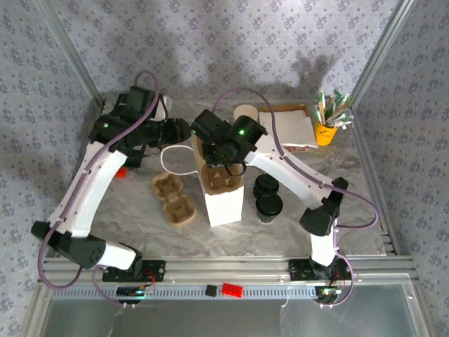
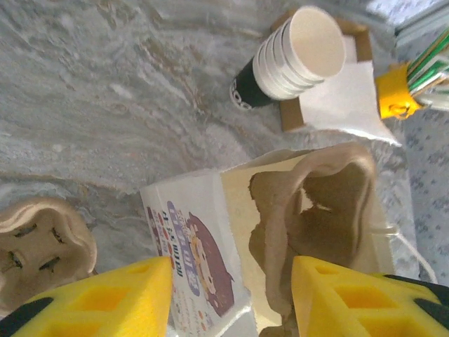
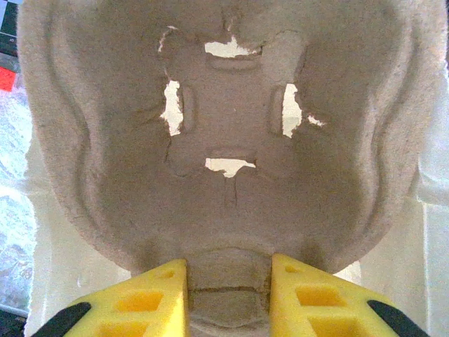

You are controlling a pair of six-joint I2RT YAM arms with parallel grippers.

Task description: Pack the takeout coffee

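In the middle of the table (image 1: 140,210), a white paper bag (image 1: 226,203) standing upright with a pulp cup carrier (image 1: 221,177) poking out of its mouth. Right gripper (image 3: 229,270) clamped on the carrier's middle bridge, pinched between the yellow fingers (image 3: 158,288). Left gripper (image 2: 231,270) about half open at the bag's printed side, nothing pinched. Takeout coffee (image 1: 269,206) sitting on the table just right of the bag, black lid on, clear of both grippers. Stack of black lids (image 1: 266,184) right behind it. Second carrier (image 1: 173,198) lying flat left of the bag. Stack of lidless cups (image 2: 291,60) at the back, next to napkins (image 2: 337,98) and a yellow holder (image 2: 396,95) of stirrers.
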